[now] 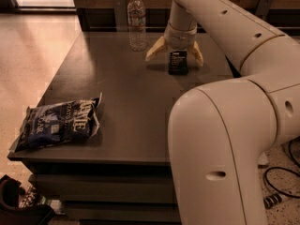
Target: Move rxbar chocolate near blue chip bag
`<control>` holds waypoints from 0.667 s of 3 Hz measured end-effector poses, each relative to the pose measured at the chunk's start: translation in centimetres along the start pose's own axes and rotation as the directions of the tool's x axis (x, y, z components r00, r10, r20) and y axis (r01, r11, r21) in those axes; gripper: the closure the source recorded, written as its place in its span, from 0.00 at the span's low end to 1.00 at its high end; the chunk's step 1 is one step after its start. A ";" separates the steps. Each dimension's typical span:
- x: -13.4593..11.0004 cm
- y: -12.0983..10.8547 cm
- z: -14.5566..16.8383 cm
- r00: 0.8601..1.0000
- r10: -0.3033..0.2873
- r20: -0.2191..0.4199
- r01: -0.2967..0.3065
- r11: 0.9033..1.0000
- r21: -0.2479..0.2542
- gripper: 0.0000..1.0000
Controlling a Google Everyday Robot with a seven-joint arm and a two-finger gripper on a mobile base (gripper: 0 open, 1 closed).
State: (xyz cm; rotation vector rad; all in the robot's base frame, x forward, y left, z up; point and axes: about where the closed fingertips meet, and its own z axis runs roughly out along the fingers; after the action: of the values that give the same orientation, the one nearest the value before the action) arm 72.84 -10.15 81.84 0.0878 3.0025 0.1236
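Observation:
The rxbar chocolate (178,63), a small black wrapper with white lettering, lies on the dark table (122,102) toward the back, right of centre. My gripper (174,56) hangs right over it, its two tan fingers (155,49) spread wide to either side of the bar, not closed on it. The blue chip bag (58,123), crinkled with white lettering, lies at the table's near left corner, far from the bar.
A clear plastic water bottle (137,21) stands at the back of the table, left of the gripper. My white arm (225,135) fills the right foreground. Cables (281,182) lie on the floor at right; dark shoes (18,205) sit lower left.

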 end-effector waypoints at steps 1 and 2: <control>0.1 -0.1 1.2 1.000 0.007 -0.021 -0.006 1.000 0.011 0.12; 0.0 -0.1 1.5 1.000 0.007 -0.021 -0.006 1.000 0.011 0.34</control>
State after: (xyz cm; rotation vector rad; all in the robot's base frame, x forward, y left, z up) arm 73.07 -10.12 80.31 0.0981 3.0240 0.1093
